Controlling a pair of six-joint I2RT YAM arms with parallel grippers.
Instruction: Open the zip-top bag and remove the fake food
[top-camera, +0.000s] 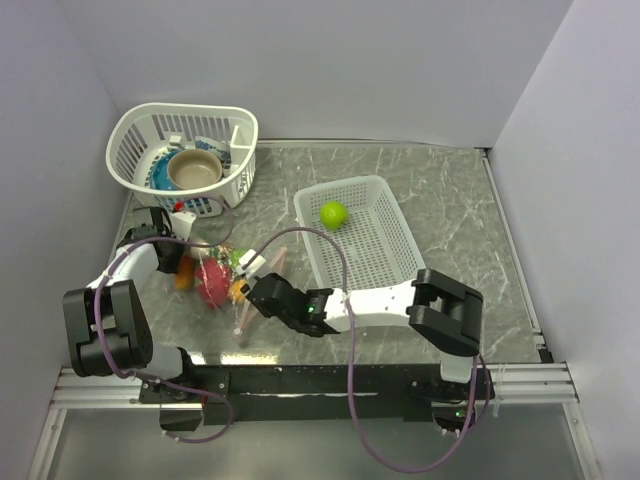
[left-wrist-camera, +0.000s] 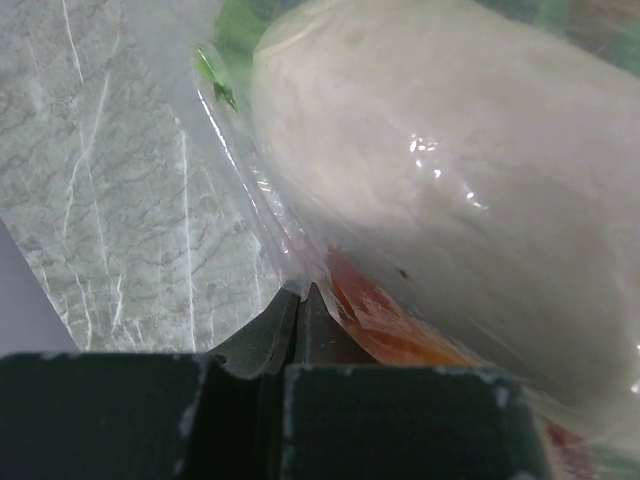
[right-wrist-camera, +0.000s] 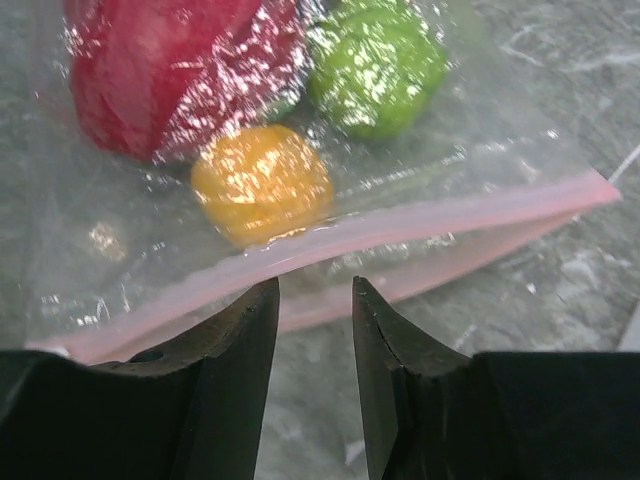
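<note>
In the left wrist view, a large pale lump (left-wrist-camera: 440, 190) behind the bag (left-wrist-camera: 235, 170) plastic is blurred beyond identifying and is cut off by the top and right edges. An orange piece (left-wrist-camera: 385, 325) under it is mostly covered. In the right wrist view, the red piece (right-wrist-camera: 170, 70) is cut by the top edge, and the zip strip (right-wrist-camera: 400, 235) is lost at its left end behind a finger (right-wrist-camera: 235, 360) of the right gripper (right-wrist-camera: 315, 288). From above, the bag's outline cannot be traced.

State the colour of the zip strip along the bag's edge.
Pale pink; the zip strip shows best in the right wrist view.
</note>
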